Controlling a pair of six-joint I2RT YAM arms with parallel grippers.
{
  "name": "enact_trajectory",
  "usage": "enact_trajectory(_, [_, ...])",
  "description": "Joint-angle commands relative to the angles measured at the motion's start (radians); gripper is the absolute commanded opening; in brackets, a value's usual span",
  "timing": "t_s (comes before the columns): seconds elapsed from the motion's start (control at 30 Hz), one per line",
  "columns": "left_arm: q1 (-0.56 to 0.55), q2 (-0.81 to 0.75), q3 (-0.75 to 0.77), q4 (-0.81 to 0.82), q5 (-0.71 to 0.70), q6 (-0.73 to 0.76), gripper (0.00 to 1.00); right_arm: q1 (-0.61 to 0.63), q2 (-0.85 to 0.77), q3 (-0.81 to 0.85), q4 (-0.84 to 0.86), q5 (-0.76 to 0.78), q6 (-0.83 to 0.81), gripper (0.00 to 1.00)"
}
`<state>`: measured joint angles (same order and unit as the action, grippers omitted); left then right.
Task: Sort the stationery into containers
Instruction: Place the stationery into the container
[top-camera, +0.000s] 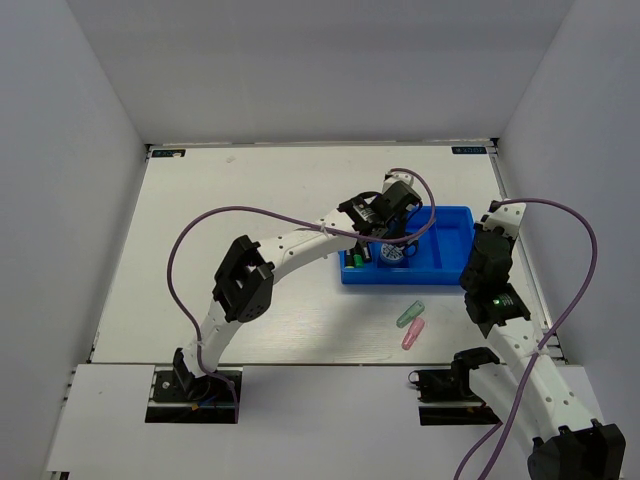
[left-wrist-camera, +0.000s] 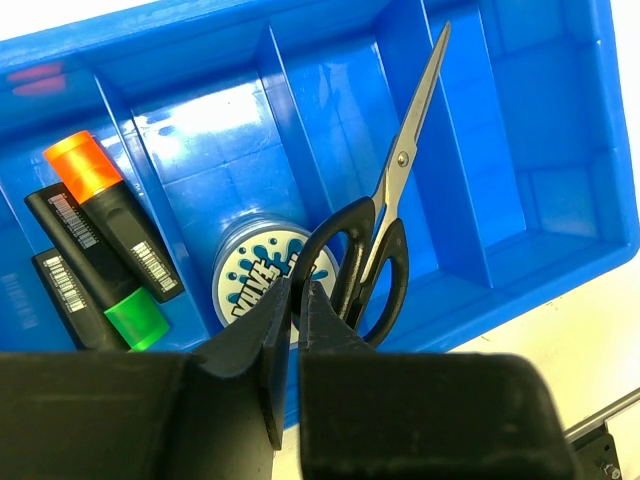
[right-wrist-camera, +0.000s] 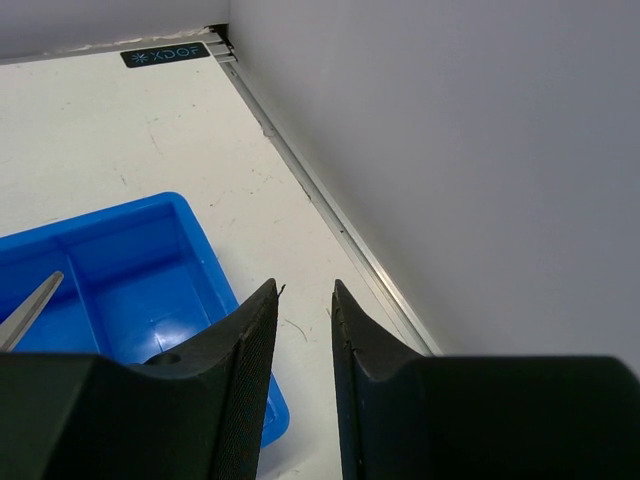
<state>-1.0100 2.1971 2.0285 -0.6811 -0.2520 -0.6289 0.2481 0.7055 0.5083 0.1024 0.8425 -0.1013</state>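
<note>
The blue divided bin (top-camera: 455, 228) lies right of centre; it fills the left wrist view (left-wrist-camera: 530, 130). In it lie black markers with an orange end (left-wrist-camera: 84, 165) and a green end (left-wrist-camera: 135, 318), a round blue-and-white disc (left-wrist-camera: 255, 272) and the black-handled scissors (left-wrist-camera: 402, 160). My left gripper (left-wrist-camera: 297, 290) is shut on one handle loop of the scissors, whose blade leans across a divider; in the top view it hangs over the bin (top-camera: 386, 232). My right gripper (right-wrist-camera: 305, 290) is open and empty at the bin's right end (top-camera: 503, 212). A green piece (top-camera: 411, 314) and a pink piece (top-camera: 413, 335) lie on the table in front of the bin.
White walls enclose the table on the left, far and right sides. The right wall and its metal edge strip (right-wrist-camera: 340, 230) run close beside my right gripper. The left arm's purple cable (top-camera: 200, 232) loops over the table's left half.
</note>
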Motion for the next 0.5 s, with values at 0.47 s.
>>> enact_trajectory(0.47, [-0.009,-0.036,0.035,-0.001,-0.018,-0.009,0.11,-0.003,-0.021,-0.005,0.069,0.029,0.000,0.32])
